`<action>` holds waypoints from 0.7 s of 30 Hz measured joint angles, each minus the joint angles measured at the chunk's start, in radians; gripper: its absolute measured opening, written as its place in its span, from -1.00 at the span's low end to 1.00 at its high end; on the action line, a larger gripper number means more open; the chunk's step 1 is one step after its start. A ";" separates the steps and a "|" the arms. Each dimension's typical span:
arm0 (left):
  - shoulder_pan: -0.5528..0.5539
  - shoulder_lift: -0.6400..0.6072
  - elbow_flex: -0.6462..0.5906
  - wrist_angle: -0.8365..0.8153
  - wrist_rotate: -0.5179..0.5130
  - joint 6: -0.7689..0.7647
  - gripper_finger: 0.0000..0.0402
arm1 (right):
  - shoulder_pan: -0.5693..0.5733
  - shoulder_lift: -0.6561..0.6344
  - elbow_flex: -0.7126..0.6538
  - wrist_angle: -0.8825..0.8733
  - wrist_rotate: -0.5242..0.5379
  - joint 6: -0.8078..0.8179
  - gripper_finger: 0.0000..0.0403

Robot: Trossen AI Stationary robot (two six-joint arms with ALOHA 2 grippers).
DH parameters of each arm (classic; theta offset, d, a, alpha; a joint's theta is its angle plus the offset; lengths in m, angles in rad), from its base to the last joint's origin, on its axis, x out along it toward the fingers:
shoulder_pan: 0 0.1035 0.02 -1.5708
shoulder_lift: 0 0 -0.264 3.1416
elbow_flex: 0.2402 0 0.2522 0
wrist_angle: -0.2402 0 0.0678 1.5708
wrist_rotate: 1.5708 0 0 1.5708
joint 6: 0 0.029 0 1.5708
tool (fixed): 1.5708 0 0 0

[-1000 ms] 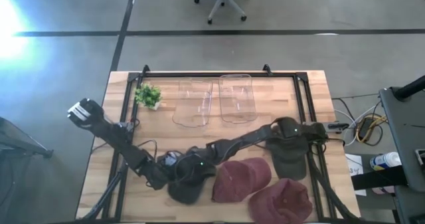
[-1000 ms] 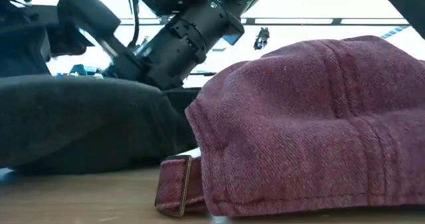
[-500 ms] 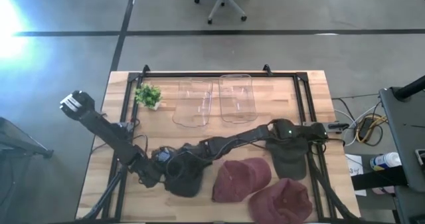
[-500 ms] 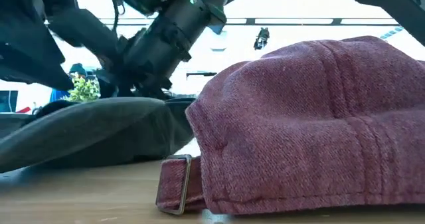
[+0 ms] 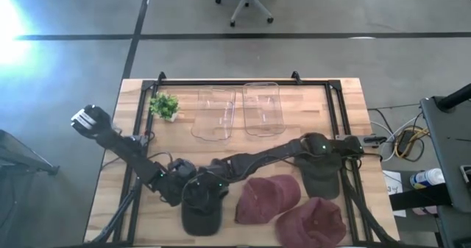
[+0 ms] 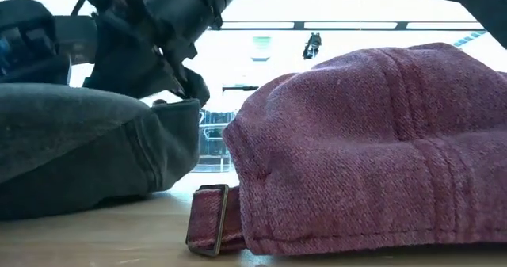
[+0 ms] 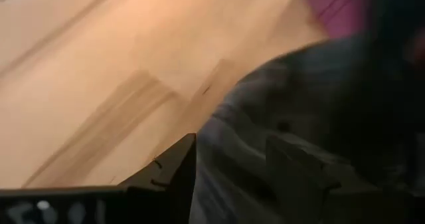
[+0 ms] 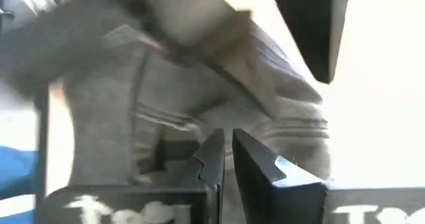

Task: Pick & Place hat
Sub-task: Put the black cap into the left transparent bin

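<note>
- High view: both arms are reaching low across the table point(image 5: 140, 226), meeting over the dark grey hat point(image 5: 202, 213); the left gripper point(image 5: 179, 193) is sitting at its rear edge, the right gripper point(image 5: 215, 185) just beside it, with the red hats point(image 5: 266, 199) lying past the right one
- Low view: the grey hat point(image 6: 87, 144) is lying under the dark arms
- Left wrist view: the left gripper's fingers point(image 7: 174, 177) are standing apart around grey fabric
- Right wrist view: the right gripper's fingers point(image 8: 214, 159) are pinching together against the hat's cloth
</note>
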 joint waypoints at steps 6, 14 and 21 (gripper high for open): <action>0.000 -0.083 0.016 -0.001 -0.027 0.043 -0.13 | -0.005 0.000 -0.075 0.017 -0.004 0.001 -0.86; -0.001 -0.034 -0.023 0.010 0.179 0.092 -0.13 | -0.014 -0.008 -0.089 0.025 -0.008 -0.035 -0.86; 0.040 0.034 -0.072 0.023 0.195 0.092 -0.13 | -0.016 -0.019 -0.062 0.012 -0.011 -0.064 -0.86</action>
